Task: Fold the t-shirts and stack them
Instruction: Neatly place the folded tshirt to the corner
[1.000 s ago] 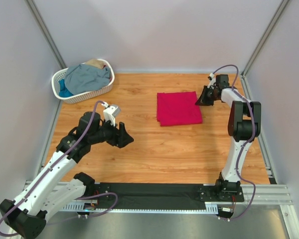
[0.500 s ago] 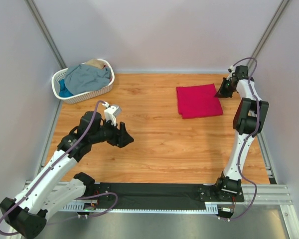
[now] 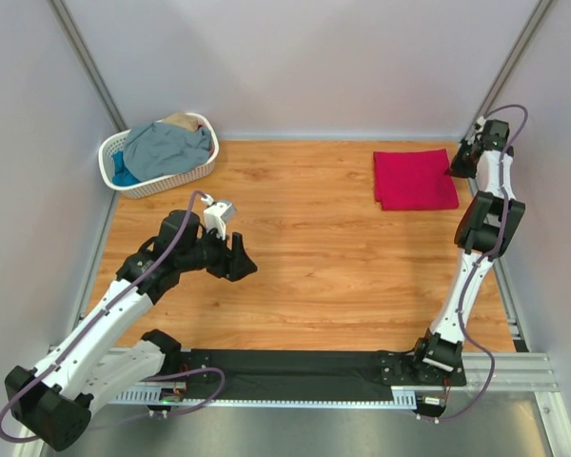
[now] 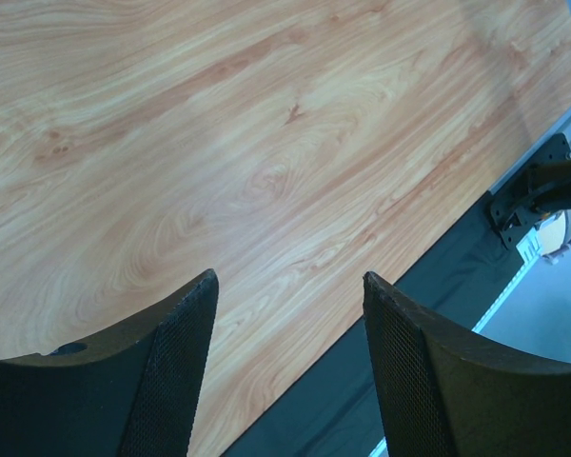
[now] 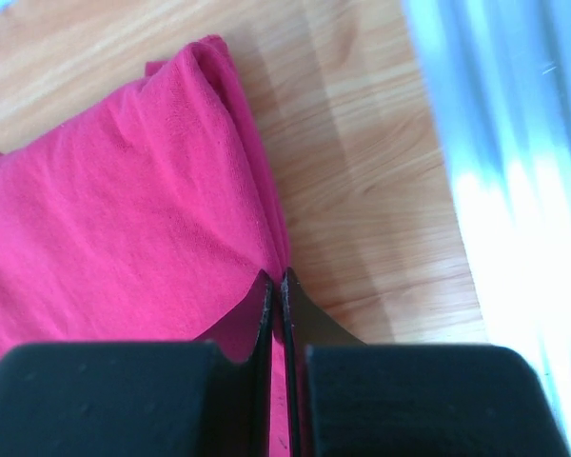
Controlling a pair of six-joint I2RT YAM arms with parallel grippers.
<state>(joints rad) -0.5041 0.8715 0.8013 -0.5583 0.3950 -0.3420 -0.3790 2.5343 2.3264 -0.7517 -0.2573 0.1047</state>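
Pink shirt [image 3: 415, 180], folded, lies flat at the table's [image 3: 343, 276] far right corner. Right gripper [image 5: 276, 281] sits at its right edge. Its fingers are pressed nearly together, pinching a thin fold of hem, and the rest of the cloth spreads to their left. Left gripper [image 4: 290, 286]: fingers spread, nothing between them, above bare wood, well apart from that shirt. Grey-blue shirt [image 3: 167, 148] heaped in basket [image 3: 167, 178], far left.

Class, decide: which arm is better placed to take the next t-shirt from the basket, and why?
Left. The left end effector is open, empty and nearer the basket; the right end effector is shut on the crimson t-shirt at the far right.
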